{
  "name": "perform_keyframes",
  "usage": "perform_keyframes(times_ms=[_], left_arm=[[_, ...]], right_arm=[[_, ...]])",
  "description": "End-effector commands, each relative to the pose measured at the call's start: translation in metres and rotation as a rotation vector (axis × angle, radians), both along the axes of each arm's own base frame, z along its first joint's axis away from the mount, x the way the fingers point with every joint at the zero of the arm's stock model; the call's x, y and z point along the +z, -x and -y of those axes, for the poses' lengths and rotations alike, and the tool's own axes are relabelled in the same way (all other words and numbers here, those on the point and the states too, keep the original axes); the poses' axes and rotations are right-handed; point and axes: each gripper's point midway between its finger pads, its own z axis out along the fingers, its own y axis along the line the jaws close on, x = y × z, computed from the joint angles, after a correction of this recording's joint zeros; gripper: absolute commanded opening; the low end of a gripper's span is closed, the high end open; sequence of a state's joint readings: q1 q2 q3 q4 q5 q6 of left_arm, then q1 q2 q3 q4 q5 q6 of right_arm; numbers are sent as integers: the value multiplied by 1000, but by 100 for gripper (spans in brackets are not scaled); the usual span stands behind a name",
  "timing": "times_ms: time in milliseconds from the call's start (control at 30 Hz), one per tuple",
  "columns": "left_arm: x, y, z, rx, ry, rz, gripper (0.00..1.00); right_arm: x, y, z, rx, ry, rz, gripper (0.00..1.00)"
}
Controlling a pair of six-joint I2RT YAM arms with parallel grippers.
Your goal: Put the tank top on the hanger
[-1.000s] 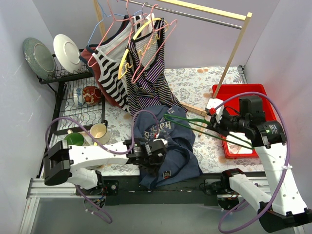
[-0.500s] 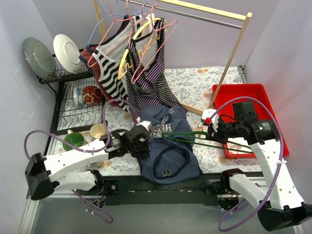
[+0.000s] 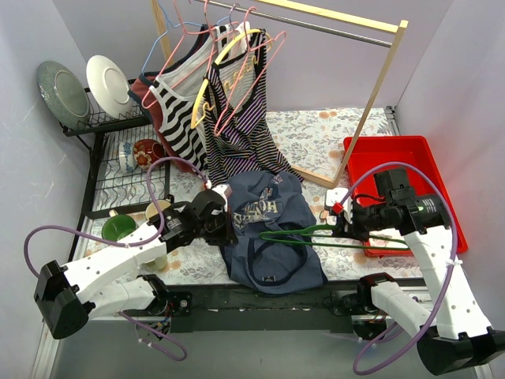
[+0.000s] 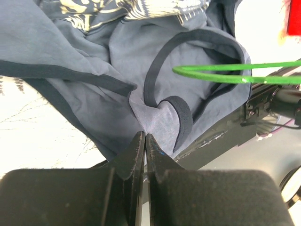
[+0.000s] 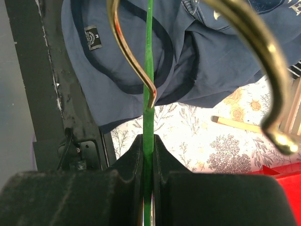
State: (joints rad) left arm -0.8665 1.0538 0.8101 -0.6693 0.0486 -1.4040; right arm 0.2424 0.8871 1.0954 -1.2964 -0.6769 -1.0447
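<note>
Navy tank top, lying at the near side, is pinched by the left gripper; the green hanger is clamped in the right gripper. That thin pinch could get lost if the cloth's snagged.

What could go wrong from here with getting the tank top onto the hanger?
The left gripper pinches only a small fold of the tank top at its fingertips; the cloth could slip out. The right gripper clamps one thin bar of the hanger, so it might twist, and its end may slide over the cloth rather than into an opening.
</note>
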Motion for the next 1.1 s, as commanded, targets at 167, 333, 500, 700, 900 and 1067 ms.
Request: perform_keyframes(times_ms=[167, 333, 500, 700, 900, 1067], left_arm=[[14, -23, -25, 167, 18, 60, 0], [25, -28, -23, 173, 68, 82, 0], [32, -23, -18, 144, 107, 74, 0], [39, -16, -24, 137, 125, 85, 0], [48, -10, -25, 114, 157, 99, 0], [58, -5, -13, 64, 226, 101, 0]], right_arm=[[19, 15, -11, 38, -66, 14, 1], [8, 30, -24, 100, -98, -90, 1], [6, 25, -29, 115, -111, -110, 1], [-7, 6, -32, 70, -96, -107, 1], [-17, -2, -38, 53, -108, -149, 1], [-8, 3, -58, 123, -211, -238, 1]])
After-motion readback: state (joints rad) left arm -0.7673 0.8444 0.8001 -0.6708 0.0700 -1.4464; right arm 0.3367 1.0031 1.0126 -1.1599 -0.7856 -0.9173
